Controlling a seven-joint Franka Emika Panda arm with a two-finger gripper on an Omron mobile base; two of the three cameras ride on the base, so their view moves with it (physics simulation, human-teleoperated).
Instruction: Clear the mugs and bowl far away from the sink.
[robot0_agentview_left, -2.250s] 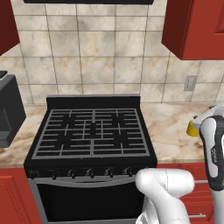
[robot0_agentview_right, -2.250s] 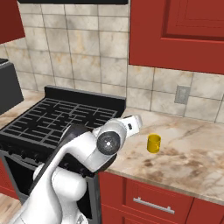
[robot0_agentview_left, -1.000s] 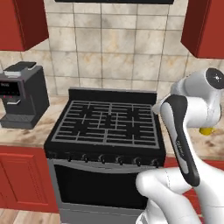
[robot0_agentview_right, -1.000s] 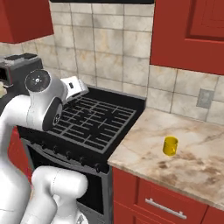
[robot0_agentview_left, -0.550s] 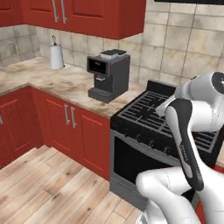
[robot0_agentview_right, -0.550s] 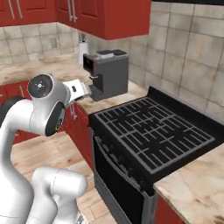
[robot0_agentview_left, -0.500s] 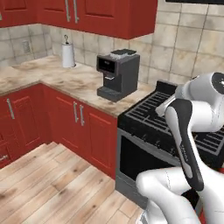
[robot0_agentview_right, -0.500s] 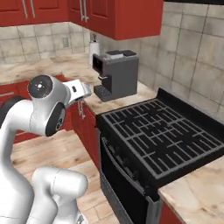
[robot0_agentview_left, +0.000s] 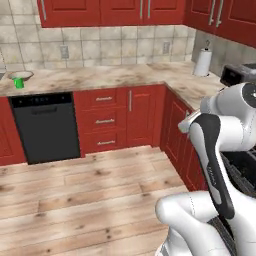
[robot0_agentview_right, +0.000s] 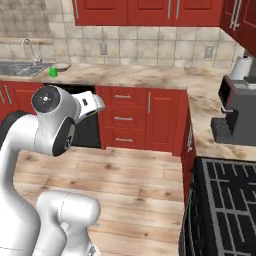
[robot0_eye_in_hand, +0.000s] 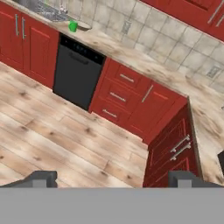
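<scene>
A small green mug (robot0_agentview_left: 19, 83) stands on the marble counter beside the tan-rimmed bowl (robot0_agentview_left: 20, 75), above the black dishwasher (robot0_agentview_left: 46, 125). In the right base view the green mug (robot0_agentview_right: 53, 73) and bowl (robot0_agentview_right: 61, 66) sit just right of the grey sink (robot0_agentview_right: 19, 68) with its curved faucet (robot0_agentview_right: 29, 49). From the hand view the mug (robot0_eye_in_hand: 73, 27), bowl (robot0_eye_in_hand: 83, 26) and sink (robot0_eye_in_hand: 43, 8) lie far off at the top left. My gripper (robot0_eye_in_hand: 113, 179) is open and empty, raised over the wooden floor, far from the counter.
Red cabinets (robot0_agentview_left: 131, 116) line an L-shaped counter. A coffee machine (robot0_agentview_right: 239, 110) and paper towel roll (robot0_agentview_right: 242, 67) stand on the right leg, and the black stove (robot0_agentview_right: 225, 200) is at the lower right. Wooden floor (robot0_agentview_left: 85, 190) lies between me and the dishwasher.
The whole picture has swung left: the base turned from the stove and coffee machine toward the corner counter, dishwasher and sink. The gripper stayed open.
</scene>
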